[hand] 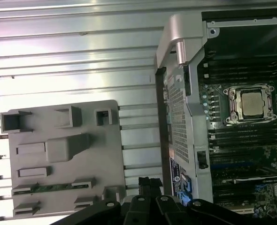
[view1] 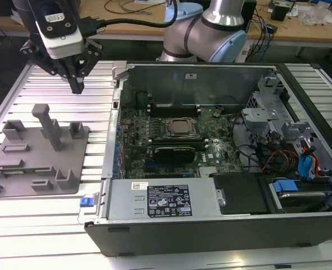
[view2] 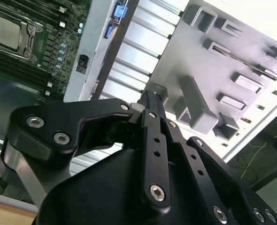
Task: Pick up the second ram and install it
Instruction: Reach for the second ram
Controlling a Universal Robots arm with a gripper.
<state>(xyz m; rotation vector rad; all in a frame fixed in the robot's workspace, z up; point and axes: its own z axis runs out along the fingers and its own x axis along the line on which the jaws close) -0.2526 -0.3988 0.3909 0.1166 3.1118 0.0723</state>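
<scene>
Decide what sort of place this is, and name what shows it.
Probably a robotics lab or workshop for computer assembly. An open computer case with its bare motherboard lies on a ribbed metal table, a robot arm hangs near a grey holder block beside it, and cluttered wooden benches stand behind.

A grey holder block (view1: 39,163) with upright posts lies on the slatted metal table (view1: 42,219), just beside an open computer case (view1: 211,236); its motherboard (view1: 155,160) carries a processor socket (view1: 181,128) near the middle
</scene>
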